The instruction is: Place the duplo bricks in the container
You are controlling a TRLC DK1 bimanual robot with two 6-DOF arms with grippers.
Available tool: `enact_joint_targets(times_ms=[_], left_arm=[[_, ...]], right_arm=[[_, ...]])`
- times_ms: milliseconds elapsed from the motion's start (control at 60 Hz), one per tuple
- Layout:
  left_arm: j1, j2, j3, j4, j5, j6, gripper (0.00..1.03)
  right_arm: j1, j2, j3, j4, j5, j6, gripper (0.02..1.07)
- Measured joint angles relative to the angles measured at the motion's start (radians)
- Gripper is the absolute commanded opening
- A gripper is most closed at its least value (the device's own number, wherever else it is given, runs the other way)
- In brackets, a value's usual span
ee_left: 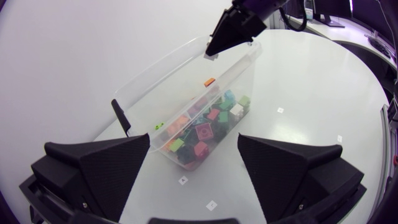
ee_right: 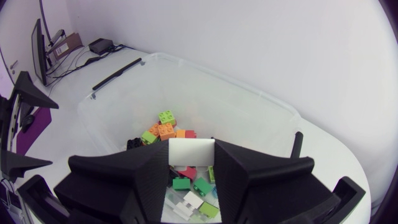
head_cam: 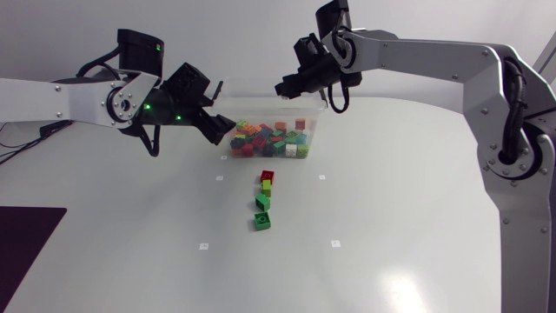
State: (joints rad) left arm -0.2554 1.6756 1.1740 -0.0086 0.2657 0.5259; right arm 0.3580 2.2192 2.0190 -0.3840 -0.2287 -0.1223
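The left gripper (head_cam: 215, 124) hangs at the container's 9 o'clock side. Its broad matte-black fingers are spread wide with nothing between them. The container (head_cam: 252, 97) is a clear, thin-walled plastic tub, rectangular with rounded corners. It already holds a heap of orange, green, red, pink and white bricks. At its 6 o'clock a short row of loose bricks (head_cam: 264, 200) lies on the counter (head_cam: 391, 217), with a red one nearest the tub and greens trailing away. The right gripper (head_cam: 287, 87) hovers above the tub near its 12 o'clock rim, clamped from two sides on a white brick (ee_right: 191, 151).

This looks like the drop-off of one brick. The wrist view shows the tub's interior directly under the white brick, so the next move should need only parted fingers and little repositioning. The row on the counter remains to be picked up, and the empty left gripper seems well placed for it.

The bricks are hard, glossy, blocky pieces with studded tops, and their flat sides suit wedge fingers. The counter is smooth and faintly reflective, so a nudged brick may slide. The light tub could shift too.
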Motion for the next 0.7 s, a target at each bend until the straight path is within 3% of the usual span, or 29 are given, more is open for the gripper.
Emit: enact_joint_targets(times_ms=[83, 200, 233, 500, 700], left_arm=[[-0.003, -0.021, -0.030, 0.004, 0.018, 0.024, 0.98], [-0.016, -0.026, -0.068, 0.008, 0.036, 0.067, 0.98], [-0.024, -0.026, -0.082, 0.007, 0.040, 0.082, 0.98], [-0.077, -0.026, -0.142, -0.008, 0.083, 0.193, 0.98], [-0.108, -0.026, -0.190, -0.045, 0.112, 0.304, 0.98]], right_arm=[[0.001, 0.014, 0.013, 0.000, 0.020, 0.000, 0.46], [0.004, 0.021, 0.029, -0.004, 0.038, 0.000, 0.87], [0.006, 0.021, 0.036, -0.008, 0.043, 0.000, 0.92], [0.008, 0.008, 0.035, -0.017, 0.043, -0.002, 0.96], [0.008, -0.142, -0.089, -0.017, 0.032, -0.010, 0.96]])
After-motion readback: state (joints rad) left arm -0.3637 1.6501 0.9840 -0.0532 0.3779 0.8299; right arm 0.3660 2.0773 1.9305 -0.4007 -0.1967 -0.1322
